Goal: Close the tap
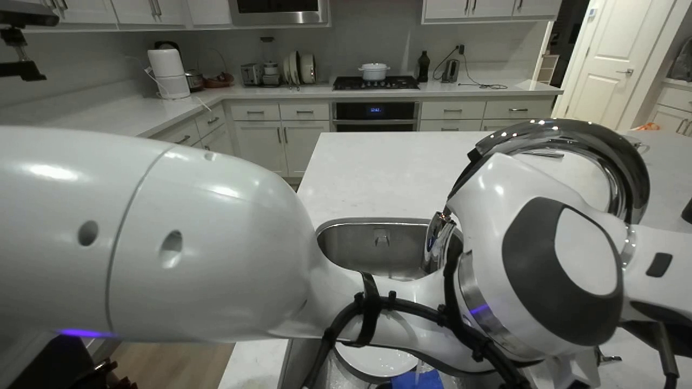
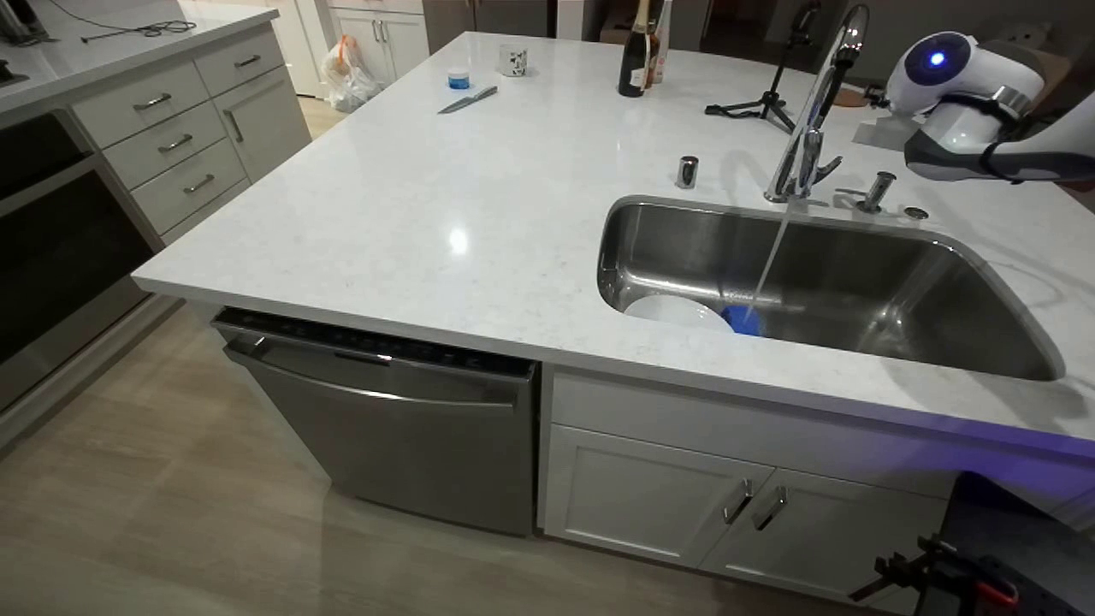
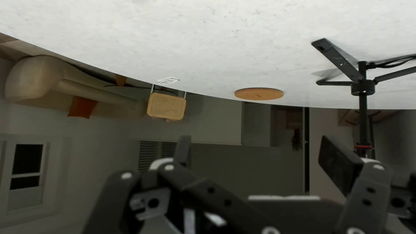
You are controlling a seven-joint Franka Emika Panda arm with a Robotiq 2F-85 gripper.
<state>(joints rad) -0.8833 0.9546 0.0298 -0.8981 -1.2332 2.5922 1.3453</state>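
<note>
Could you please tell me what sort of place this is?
Probably a home kitchen: it has a sink set into a counter, a dishwasher beneath that counter, and a stove.

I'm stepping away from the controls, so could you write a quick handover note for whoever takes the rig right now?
Gripper: open, holding nothing.
Tap: upright beside the sink, outside the wrist view; a stream of water runs from it into the sink.
Done: the closing is not done; water is flowing.
Left: probably bring the gripper to what looks like the lever near the tap's base, shut it, then check that the stream stops.
</note>
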